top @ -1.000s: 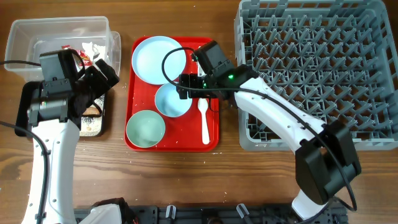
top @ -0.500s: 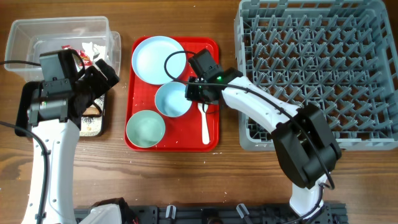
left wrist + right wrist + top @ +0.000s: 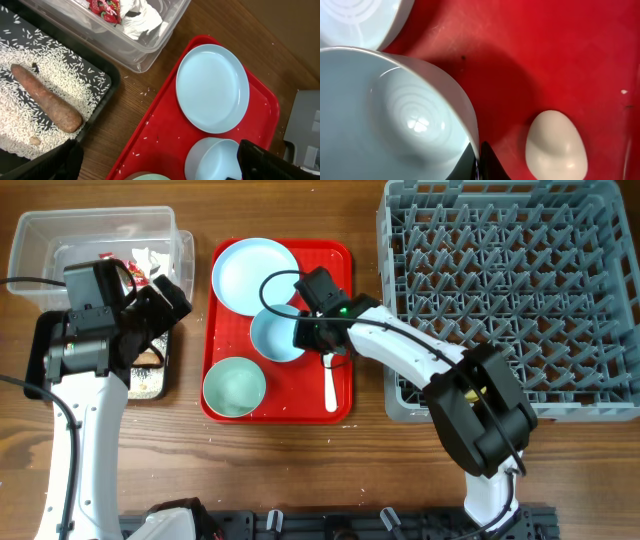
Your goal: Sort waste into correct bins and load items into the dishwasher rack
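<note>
Since the earlier frame, the right gripper [image 3: 308, 335] has come down onto the blue bowl [image 3: 272, 340] and clamped its rim at the bowl's 3 o'clock edge. A rim pinch suits lifting a thin wall. The bowl sits mid-way on the red tray [image 3: 342, 408], with the spoon [image 3: 330, 380] just beside it at 4 o'clock. The rack [image 3: 500, 300] waits at the tray's 3 o'clock. The left gripper [image 3: 165, 302] hangs spread wide near the black tray [image 3: 112, 80], holding nothing.

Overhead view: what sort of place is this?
Probably a lab tabletop staged as a dish-clearing station, not a real kitchen: a grey dishwasher rack and a red tray holding a light blue plate sit on a wooden table.
</note>
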Controlling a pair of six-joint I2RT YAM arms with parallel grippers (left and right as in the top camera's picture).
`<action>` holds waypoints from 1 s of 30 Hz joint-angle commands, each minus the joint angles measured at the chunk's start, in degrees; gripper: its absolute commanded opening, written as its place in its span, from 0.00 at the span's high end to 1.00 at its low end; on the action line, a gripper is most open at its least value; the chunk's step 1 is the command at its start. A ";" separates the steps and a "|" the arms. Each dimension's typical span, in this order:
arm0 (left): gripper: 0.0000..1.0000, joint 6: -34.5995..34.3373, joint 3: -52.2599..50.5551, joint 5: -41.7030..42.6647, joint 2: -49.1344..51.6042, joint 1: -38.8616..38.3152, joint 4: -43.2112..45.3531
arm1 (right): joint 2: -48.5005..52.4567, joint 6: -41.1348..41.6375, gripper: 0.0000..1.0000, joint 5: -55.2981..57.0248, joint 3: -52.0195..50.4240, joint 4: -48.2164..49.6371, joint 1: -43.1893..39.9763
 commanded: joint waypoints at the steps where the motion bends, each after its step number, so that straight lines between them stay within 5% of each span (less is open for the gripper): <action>1: 0.00 1.31 0.81 0.68 -0.28 -0.26 -0.02 | -5.97 -2.51 0.96 0.70 1.25 -4.13 -2.01; 6: 0.00 1.31 0.81 0.68 -0.28 -0.26 -0.02 | -26.82 -15.28 0.96 8.52 1.40 -5.25 -7.15; 10: 0.00 1.31 0.81 0.68 -0.28 -0.26 -0.02 | -33.94 -27.96 0.96 45.42 1.38 -5.11 -12.41; 15: 0.00 1.31 0.81 0.68 -0.28 -0.26 -0.02 | -26.27 -55.67 0.96 64.13 1.36 9.25 -18.32; 22: 0.00 1.31 0.81 0.68 -0.28 -0.26 -0.02 | -3.98 -95.27 0.96 72.04 1.36 48.13 -21.79; 25: 0.00 1.31 0.81 0.68 -0.28 -0.26 -0.02 | 1.90 -101.22 0.96 71.78 1.36 57.81 -22.60; 30: 0.00 1.31 0.81 0.68 -0.28 -0.26 -0.02 | 5.51 -100.10 0.95 70.05 1.31 57.48 -23.28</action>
